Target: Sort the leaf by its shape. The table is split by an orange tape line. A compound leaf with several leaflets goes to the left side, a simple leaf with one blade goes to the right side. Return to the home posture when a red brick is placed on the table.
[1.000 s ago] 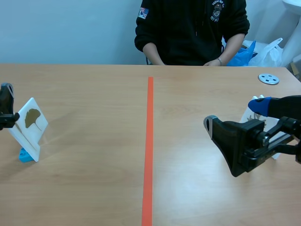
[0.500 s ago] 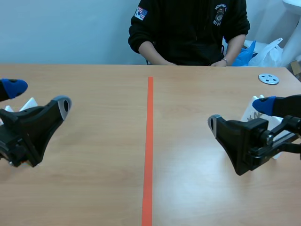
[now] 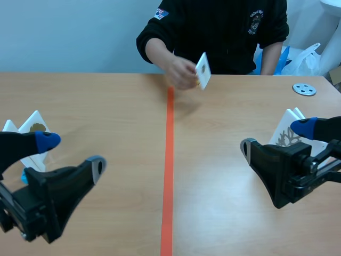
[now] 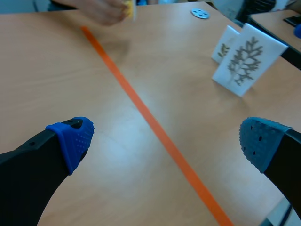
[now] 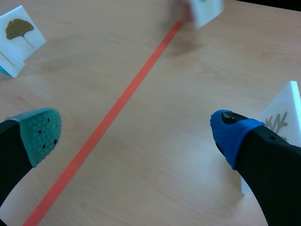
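Left fingers [image 4: 70, 141] and right fingers [image 5: 42, 134] are both spread wide, holding nothing, over the table [image 3: 106, 106]. Beyond them, a person's hand [image 3: 180, 72] holds a white leaf card [image 3: 203, 68] up at the far end of the orange line [image 3: 168, 160]. Its yellowish leaf is blurred and the shape is unreadable. The card's long axis stands near upright, slightly tilted.

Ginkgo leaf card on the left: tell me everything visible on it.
The ginkgo leaf card is a white, stiff-looking square printed with one olive fan-shaped leaf on a thin stem. It stands leaning back on a blue base, left of the orange tape line, just beyond the open left hand, which holds nothing.
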Robot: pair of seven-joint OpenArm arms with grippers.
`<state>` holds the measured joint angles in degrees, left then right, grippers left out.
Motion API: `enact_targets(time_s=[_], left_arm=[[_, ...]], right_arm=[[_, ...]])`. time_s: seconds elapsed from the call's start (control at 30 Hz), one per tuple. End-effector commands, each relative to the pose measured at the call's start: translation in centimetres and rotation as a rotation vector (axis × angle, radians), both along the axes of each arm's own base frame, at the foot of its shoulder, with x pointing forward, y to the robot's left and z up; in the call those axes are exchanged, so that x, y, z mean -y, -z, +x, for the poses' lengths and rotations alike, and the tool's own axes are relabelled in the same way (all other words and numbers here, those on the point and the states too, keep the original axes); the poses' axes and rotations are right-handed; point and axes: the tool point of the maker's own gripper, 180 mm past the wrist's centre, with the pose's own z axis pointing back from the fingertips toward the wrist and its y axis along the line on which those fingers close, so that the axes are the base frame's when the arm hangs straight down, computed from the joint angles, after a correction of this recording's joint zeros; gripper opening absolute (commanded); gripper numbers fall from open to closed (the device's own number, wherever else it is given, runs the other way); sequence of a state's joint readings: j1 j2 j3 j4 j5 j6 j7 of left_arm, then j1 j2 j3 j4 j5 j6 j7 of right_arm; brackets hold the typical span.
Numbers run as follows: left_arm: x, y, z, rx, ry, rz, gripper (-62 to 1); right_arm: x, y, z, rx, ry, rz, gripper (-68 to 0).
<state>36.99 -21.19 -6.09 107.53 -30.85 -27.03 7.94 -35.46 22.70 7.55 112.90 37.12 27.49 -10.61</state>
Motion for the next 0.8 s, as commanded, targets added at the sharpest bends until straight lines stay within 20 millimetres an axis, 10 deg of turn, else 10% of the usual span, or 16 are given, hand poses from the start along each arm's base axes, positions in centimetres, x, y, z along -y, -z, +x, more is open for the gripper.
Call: enact_targets(time_s=[0.0,0.77], left_arm=[[0.7,-0.7,0.1,0.026,-0.003,-0.018,1.4],[2.2,-0.7,0.2,0.046,-0.014,-0.038,1.4]], right_arm=[[-0.1,-1.0,0.2,0.032,-0.008,0.005,0.4],[-0.1,-1.0,0.2,0.032,-0.008,0.005,0.4]])
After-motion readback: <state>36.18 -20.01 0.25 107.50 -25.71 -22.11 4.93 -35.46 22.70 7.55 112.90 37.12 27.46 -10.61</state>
